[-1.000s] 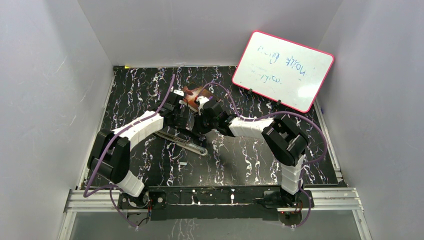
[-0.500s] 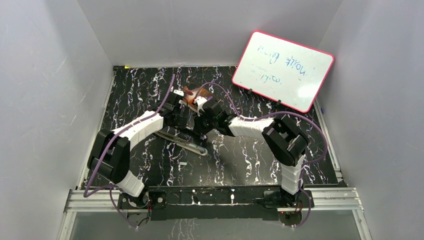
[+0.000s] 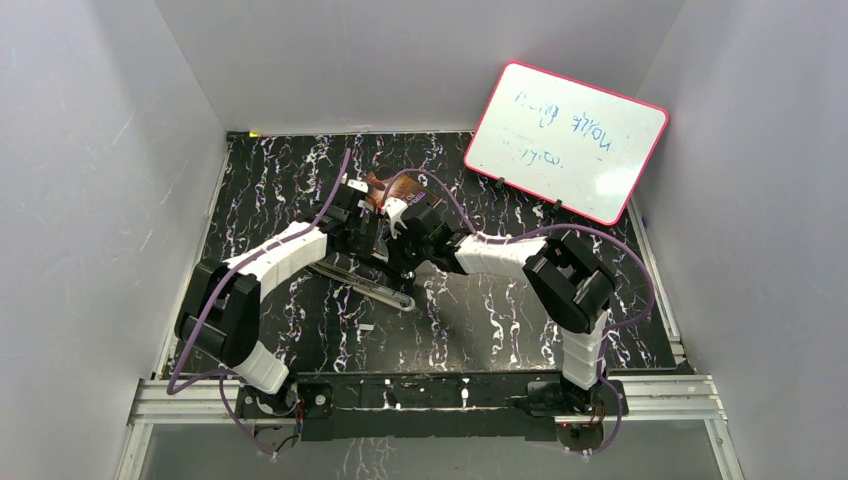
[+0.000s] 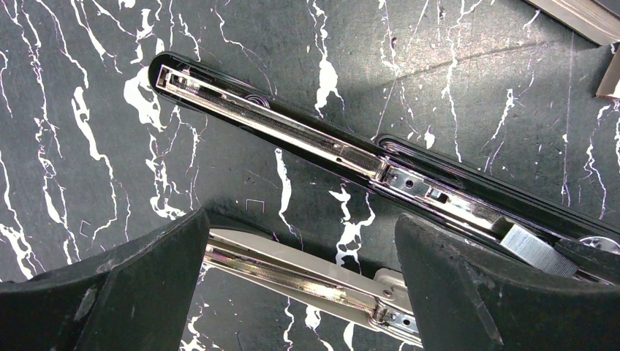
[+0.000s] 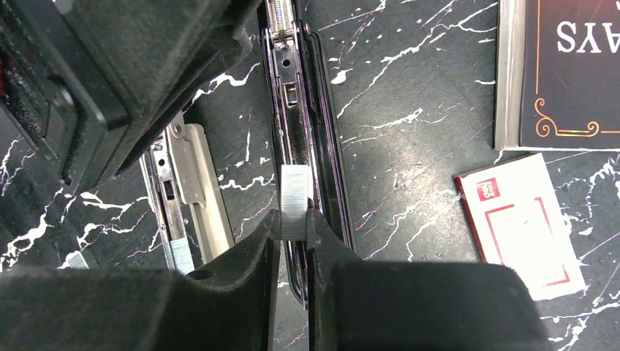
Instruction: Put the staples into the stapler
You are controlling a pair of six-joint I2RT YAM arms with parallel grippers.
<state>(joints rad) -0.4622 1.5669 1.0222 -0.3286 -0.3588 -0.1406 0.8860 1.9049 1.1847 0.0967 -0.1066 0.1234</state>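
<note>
The stapler (image 4: pixel 292 135) lies folded open on the black marble table. Its black body with the long metal channel runs diagonally across the left wrist view, and a second, silver stapler (image 4: pixel 307 281) lies beside it. My left gripper (image 4: pixel 303 234) is open, its fingers straddling the silver stapler without touching it. My right gripper (image 5: pixel 294 223) is shut on a short grey strip of staples (image 5: pixel 294 201), held upright over the rear end of the black stapler's channel (image 5: pixel 292 110). The same strip shows in the left wrist view (image 4: pixel 528 245). In the top view both grippers meet over the stapler (image 3: pixel 365 283).
A white-and-red staple box (image 5: pixel 520 223) lies just right of the stapler, with a dark book (image 5: pixel 563 73) beyond it. A whiteboard (image 3: pixel 565 140) leans on the back right wall. The left gripper's finger (image 5: pixel 110 73) crowds close to the right gripper's left.
My right gripper has shifted slightly left toward the left gripper, still holding the staple strip. The left arm and the stapler have stayed put.
</note>
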